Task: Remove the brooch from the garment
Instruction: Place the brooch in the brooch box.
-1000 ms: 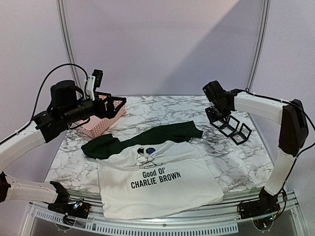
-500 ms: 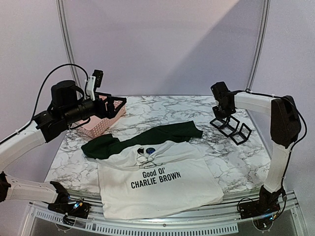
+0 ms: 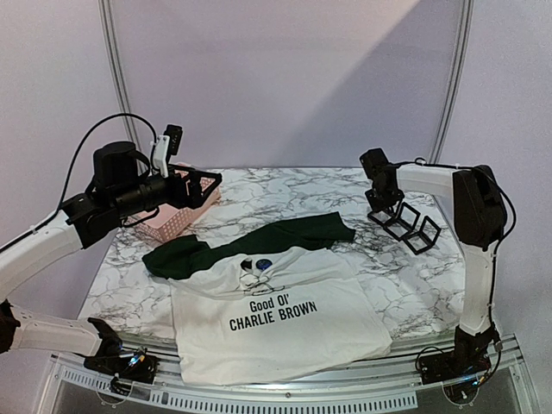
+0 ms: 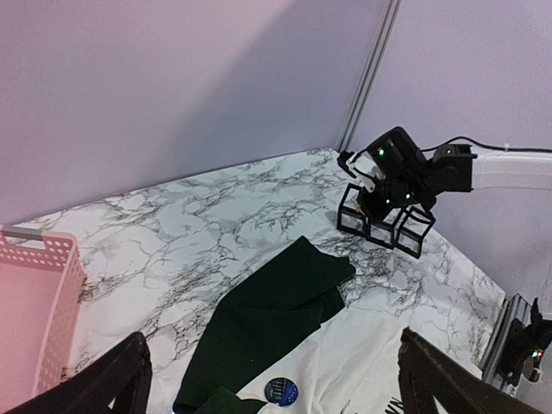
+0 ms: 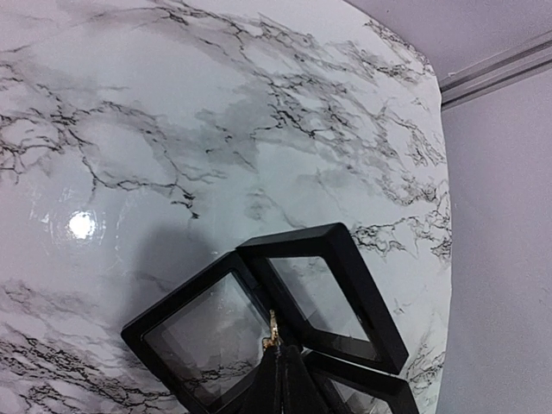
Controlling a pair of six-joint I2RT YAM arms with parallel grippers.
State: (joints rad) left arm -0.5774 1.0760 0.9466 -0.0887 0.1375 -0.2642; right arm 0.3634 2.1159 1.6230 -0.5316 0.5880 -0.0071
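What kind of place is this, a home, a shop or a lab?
Probably a lab or demo booth: plain panel walls with metal posts, and two robot arms bolted at the edge of a marble-patterned table.

The table looks glossy and marble-patterned, the T-shirt matt cloth, the pink basket perforated plastic, and the black display frames hold clear shiny panes.

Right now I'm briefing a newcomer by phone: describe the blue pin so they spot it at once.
Find the white T-shirt with dark green sleeves on the marble table. Above its black print, near the collar, sits a small round pin. It alone is blue; the piece just beside it is dark.
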